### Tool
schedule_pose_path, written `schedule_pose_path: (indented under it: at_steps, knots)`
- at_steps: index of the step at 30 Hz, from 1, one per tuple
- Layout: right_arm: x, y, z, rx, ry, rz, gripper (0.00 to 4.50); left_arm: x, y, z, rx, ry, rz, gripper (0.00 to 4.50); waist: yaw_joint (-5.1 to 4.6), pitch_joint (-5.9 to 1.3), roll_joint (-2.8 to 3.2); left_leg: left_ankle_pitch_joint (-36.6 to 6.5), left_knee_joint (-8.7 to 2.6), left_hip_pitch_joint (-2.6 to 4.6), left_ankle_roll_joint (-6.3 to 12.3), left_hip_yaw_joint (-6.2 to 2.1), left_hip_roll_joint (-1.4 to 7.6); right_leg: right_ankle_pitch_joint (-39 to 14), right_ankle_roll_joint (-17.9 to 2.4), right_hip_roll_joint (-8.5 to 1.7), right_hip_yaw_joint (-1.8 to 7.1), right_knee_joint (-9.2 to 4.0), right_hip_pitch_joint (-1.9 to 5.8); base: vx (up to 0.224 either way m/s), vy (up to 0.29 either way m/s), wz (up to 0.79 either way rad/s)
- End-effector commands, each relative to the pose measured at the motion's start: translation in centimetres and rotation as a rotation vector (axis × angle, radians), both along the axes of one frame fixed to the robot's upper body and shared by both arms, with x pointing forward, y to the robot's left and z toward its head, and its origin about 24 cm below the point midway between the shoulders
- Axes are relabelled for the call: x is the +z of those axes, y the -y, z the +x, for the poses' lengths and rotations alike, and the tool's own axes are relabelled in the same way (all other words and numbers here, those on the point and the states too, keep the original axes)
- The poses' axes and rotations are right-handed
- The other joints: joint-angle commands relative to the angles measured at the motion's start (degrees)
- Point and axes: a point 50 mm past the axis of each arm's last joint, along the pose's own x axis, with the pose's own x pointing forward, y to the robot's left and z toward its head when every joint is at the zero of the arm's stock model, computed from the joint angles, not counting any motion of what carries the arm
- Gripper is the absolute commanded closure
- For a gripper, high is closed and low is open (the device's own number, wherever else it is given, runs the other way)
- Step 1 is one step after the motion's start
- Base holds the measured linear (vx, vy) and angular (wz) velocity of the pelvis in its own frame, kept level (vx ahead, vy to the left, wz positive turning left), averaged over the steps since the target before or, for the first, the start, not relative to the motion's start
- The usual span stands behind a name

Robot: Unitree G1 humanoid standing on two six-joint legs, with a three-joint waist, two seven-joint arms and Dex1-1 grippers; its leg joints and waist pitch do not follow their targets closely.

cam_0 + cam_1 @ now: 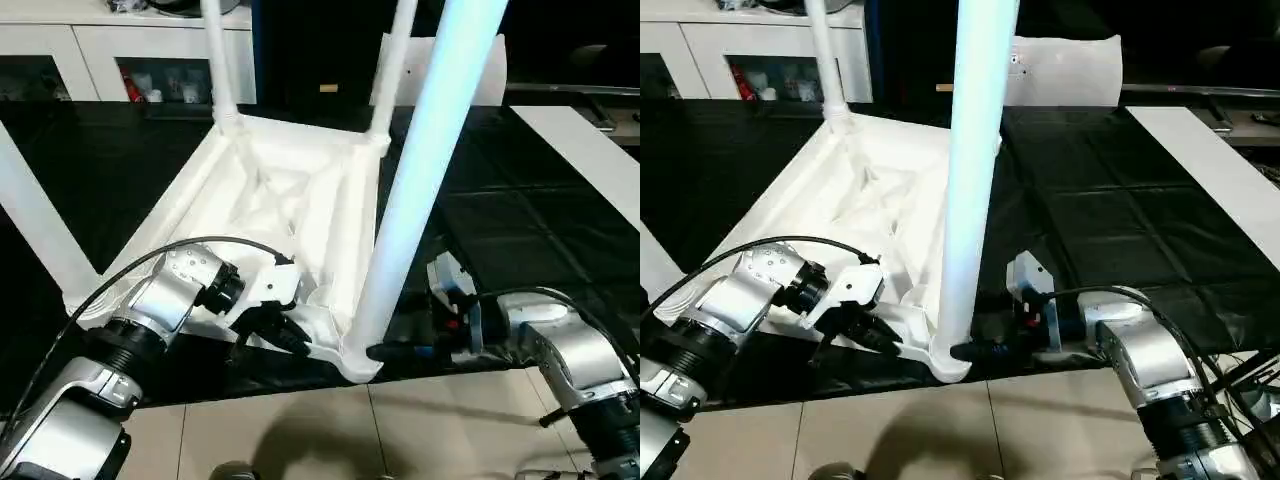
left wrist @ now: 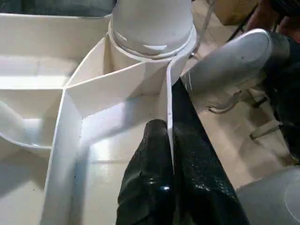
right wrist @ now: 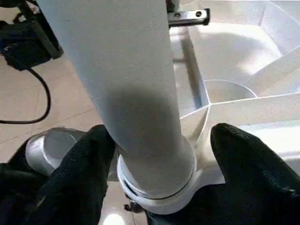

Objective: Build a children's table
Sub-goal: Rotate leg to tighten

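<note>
A: Where was the tabletop (image 1: 290,215) seen?

B: It was laid upside down on the black work surface (image 1: 1110,210), ribbed underside up, its near corner at the front edge above the tiled floor (image 1: 330,430). Legs were stood in the corner sockets: the near leg (image 1: 425,170) in the front corner, two far legs (image 1: 218,60) at the back, another (image 1: 30,215) leaning out at the left.

A: And the grippers?

B: The left gripper (image 2: 169,154) was closed on the tabletop's thin rim (image 2: 168,101) just beside the near socket, one finger on each side. The right gripper (image 3: 157,154) was set around the base of the near leg, its fingers (image 3: 84,164) spread on either side; contact on the far finger could not be made out.

A: Anything behind?

B: White cabinets (image 1: 100,45) and a flat white bag (image 1: 1065,65) were seen.
</note>
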Motion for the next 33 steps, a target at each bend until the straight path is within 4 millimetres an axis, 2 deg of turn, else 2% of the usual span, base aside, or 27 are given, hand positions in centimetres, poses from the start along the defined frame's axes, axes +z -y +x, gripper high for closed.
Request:
schedule_pose_path:
  at_steps: [1,2,4,7,13,17,19,21,22,24,27,29,30,31,33]
  knots:
    - [0.6,-0.1,0.3,0.022,0.005,0.005,1.35,0.7,1.2,-0.2,-0.105,0.003,-0.003,4.50,-0.38,-3.70,0.07,-11.69,-3.83,0.56,1.70,0.05,1.67,-13.75,-11.30,-4.31,2.72,-4.23,2.89,0.000,0.000,0.00]
    - [0.6,-0.1,0.3,0.027,0.002,0.008,1.35,0.7,1.2,-0.2,-0.106,0.001,-0.004,4.50,-0.36,-3.73,0.13,-11.41,-3.85,0.59,1.75,0.02,1.70,-13.43,-11.39,-4.27,2.69,-4.15,2.89,0.000,0.000,0.00]
    - [0.6,-0.3,0.3,0.035,-0.008,0.013,1.65,0.6,1.2,-0.2,-0.107,0.000,-0.004,4.50,-0.35,-3.76,0.26,-11.20,-3.80,0.60,1.74,0.03,1.70,-13.02,-11.51,-4.27,2.69,-4.12,2.88,0.000,0.000,0.00]
    - [0.5,-0.4,0.3,0.044,-0.018,0.017,1.76,0.6,1.2,-0.3,-0.110,-0.001,-0.003,4.50,-0.34,-3.75,0.14,-11.15,-3.78,0.56,1.72,0.06,1.65,-12.93,-11.59,-4.23,2.67,-4.09,2.92,0.000,0.000,0.00]
    - [0.5,-0.8,0.3,0.058,-0.029,0.033,2.27,0.6,1.1,-0.2,-0.110,-0.002,0.001,4.50,-0.37,-3.80,0.22,-10.90,-3.80,0.56,1.55,0.03,1.65,-12.80,-11.56,-4.18,2.61,-4.05,2.90,0.000,0.000,0.00]
    - [0.5,-1.1,0.3,0.066,-0.041,0.046,2.46,0.6,1.1,-0.1,-0.107,-0.002,0.003,4.50,-0.37,-3.75,0.19,-11.32,-3.80,0.58,1.36,0.03,1.64,-13.58,-11.39,-4.23,2.65,-4.14,2.92,0.000,0.000,0.00]
    - [0.5,-1.3,0.2,0.068,-0.054,0.060,2.48,0.5,1.0,-0.1,-0.101,-0.006,0.002,4.50,-0.35,-3.75,0.37,-11.50,-3.81,0.63,1.23,0.01,1.65,-13.81,-11.32,-4.25,2.64,-4.17,2.89,0.000,0.000,0.00]
    - [0.5,-1.4,0.1,0.065,-0.064,0.071,2.52,0.5,1.0,-0.1,-0.090,-0.012,-0.006,4.50,-0.36,-3.80,0.14,-11.38,-3.78,0.65,1.15,0.05,1.64,-13.61,-11.25,-4.21,2.66,-4.15,2.92,0.000,0.000,0.00]
    - [0.5,-1.7,-0.2,0.045,-0.077,0.095,2.52,0.4,1.1,0.0,-0.054,-0.013,-0.014,4.50,-0.34,-3.75,0.38,-11.32,-3.80,0.64,1.13,0.05,1.62,-13.53,-11.30,-4.19,2.68,-4.12,2.90,0.000,0.000,0.00]
    - [0.4,-1.9,-0.4,0.018,-0.089,0.120,2.53,0.4,1.1,0.2,-0.008,-0.010,-0.024,4.50,-0.30,-3.75,0.31,-11.32,-3.83,0.73,1.06,0.05,1.68,-13.45,-11.22,-4.17,2.72,-4.16,2.88,0.000,0.000,0.00]
    - [0.2,-2.3,-0.5,-0.060,-0.094,0.149,2.53,0.4,1.5,0.6,0.095,-0.016,-0.057,4.50,-0.44,-3.61,0.25,-13.01,-3.99,0.67,0.51,-0.08,1.49,-16.87,-10.38,-4.27,2.60,-4.52,2.90,0.000,0.000,0.00]
    - [-0.1,-2.7,-0.5,-0.146,-0.083,0.153,2.53,0.4,1.9,1.0,0.184,-0.021,-0.091,4.50,-0.44,-3.27,0.48,-14.98,-4.04,1.09,-0.10,-0.12,1.48,-21.19,-9.29,-4.39,2.65,-5.05,2.42,0.000,0.000,0.00]
    - [-0.3,-2.9,-0.6,-0.164,-0.082,0.152,2.53,0.4,2.0,1.0,0.204,-0.019,-0.097,4.50,-0.74,-3.20,0.31,-16.38,-4.21,0.98,-0.65,-0.35,1.31,-25.33,-7.82,-4.51,2.49,-5.52,2.55,0.000,0.000,0.00]
    - [-0.4,-3.0,-0.6,-0.191,-0.079,0.147,2.53,0.4,2.2,1.1,0.228,-0.016,-0.105,4.50,-0.90,-3.16,0.25,-16.47,-4.26,0.95,-0.65,-0.43,1.24,-27.17,-6.65,-4.49,2.46,-5.82,2.53,0.000,0.000,0.00]
    - [-1.3,-3.7,-0.3,-0.316,-0.046,0.110,2.53,0.3,3.1,1.5,0.335,-0.006,-0.138,4.50,-1.56,-3.11,0.16,-16.61,-4.27,0.84,-0.87,-0.50,1.18,-28.15,-6.12,-4.44,2.38,-5.91,2.41,0.000,0.000,0.00]
